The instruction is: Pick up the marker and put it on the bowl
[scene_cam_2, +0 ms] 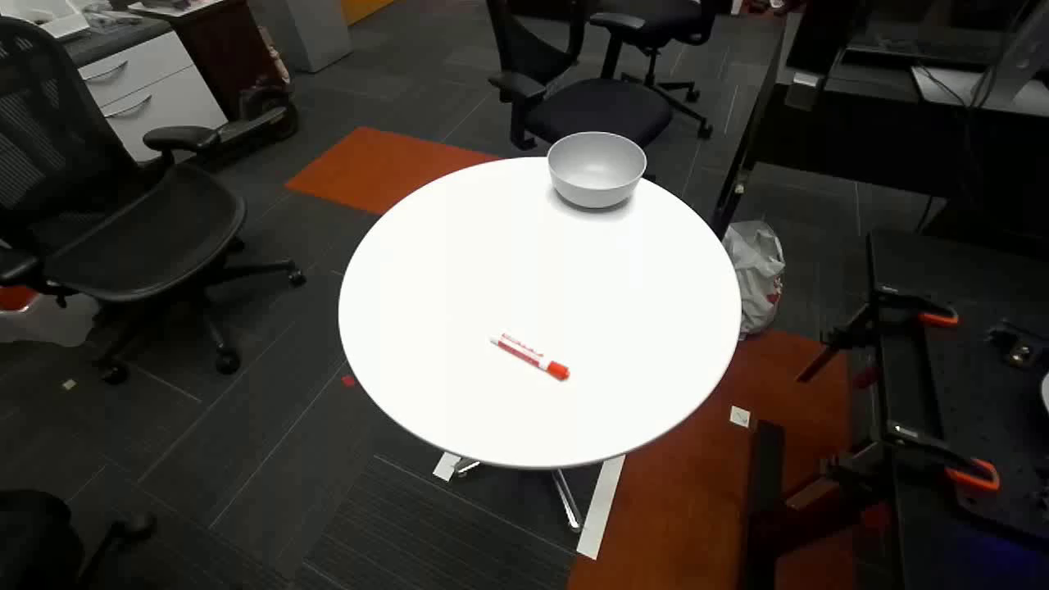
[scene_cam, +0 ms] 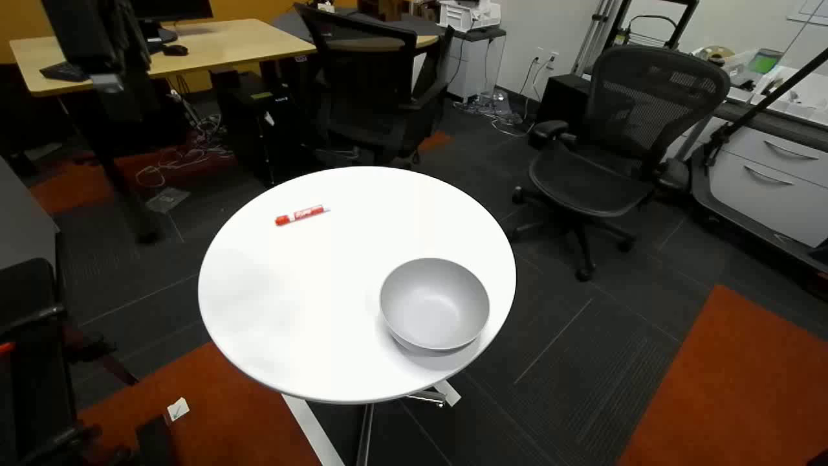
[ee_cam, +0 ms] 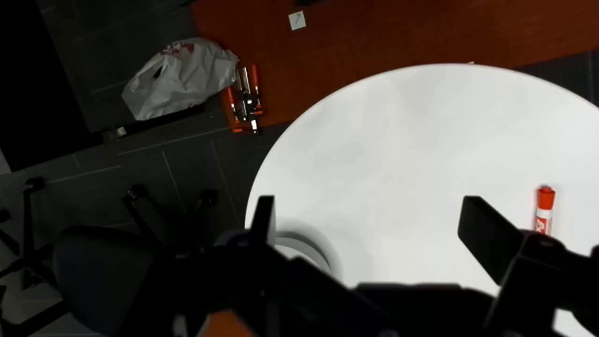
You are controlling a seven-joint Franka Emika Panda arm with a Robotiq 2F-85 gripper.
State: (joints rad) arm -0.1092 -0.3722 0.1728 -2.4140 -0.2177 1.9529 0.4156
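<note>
The marker (scene_cam: 302,215) is red with a white band and lies flat on the round white table (scene_cam: 304,310). It also lies there in an exterior view (scene_cam_2: 530,356) and in the wrist view (ee_cam: 544,210), where the right finger hides its lower part. The light grey bowl (scene_cam: 433,307) stands upright near the table's edge, apart from the marker, and shows in an exterior view (scene_cam_2: 597,168). In the wrist view only part of the bowl's rim (ee_cam: 304,245) shows behind the left finger. My gripper (ee_cam: 368,203) is open and empty, above the table, with the marker outside the right finger.
Black office chairs (scene_cam: 647,129) stand around the table. A dark bench with orange-handled clamps (scene_cam_2: 971,474) is at the right in an exterior view. A plastic bag (scene_cam_2: 754,270) lies on the floor. A dark shape (scene_cam: 103,45) at upper left may be the arm; I cannot tell.
</note>
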